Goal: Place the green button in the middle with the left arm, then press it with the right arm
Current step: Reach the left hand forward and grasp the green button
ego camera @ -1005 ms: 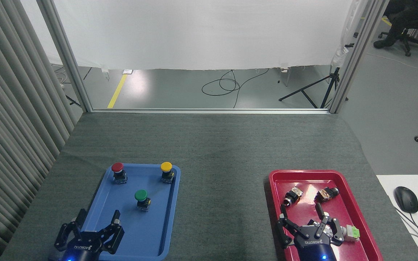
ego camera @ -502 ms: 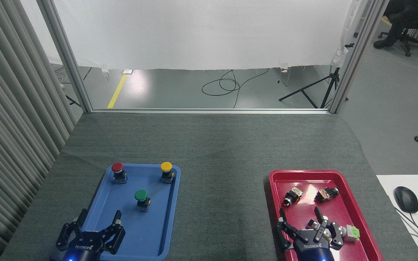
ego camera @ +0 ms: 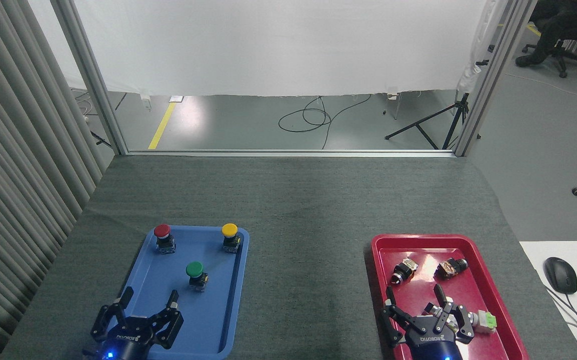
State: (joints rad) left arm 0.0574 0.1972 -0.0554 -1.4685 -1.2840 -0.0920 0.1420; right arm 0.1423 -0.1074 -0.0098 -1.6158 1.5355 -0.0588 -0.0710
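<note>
Three buttons: stood upright in the blue tray (ego camera: 143, 280), all clear of one another.
Green button (ego camera: 195, 274): sat near the tray's middle, nearer the robot than the other two, touched by nothing.
Red button (ego camera: 163, 237): stood at the tray's far left corner.
Yellow button (ego camera: 230, 236): stood at the tray's far right corner, close to the rim.
Left gripper (ego camera: 141, 311): hung over the tray's near end, fingers spread and empty, its fingertips short of the green button and apart from it; a blue light glowed at its base.
Right gripper (ego camera: 421, 305): hung over the near end of the red tray (ego camera: 468, 242), well right of the blue tray, fingers spread, gripping nothing.
Middle (ego camera: 308, 260): bare grey-green cloth lay just right of the blue tray, between it and the red one.
Red tray contents: small parts lay in it, among them two dark switch bodies and a grey block with a green end.
</note>
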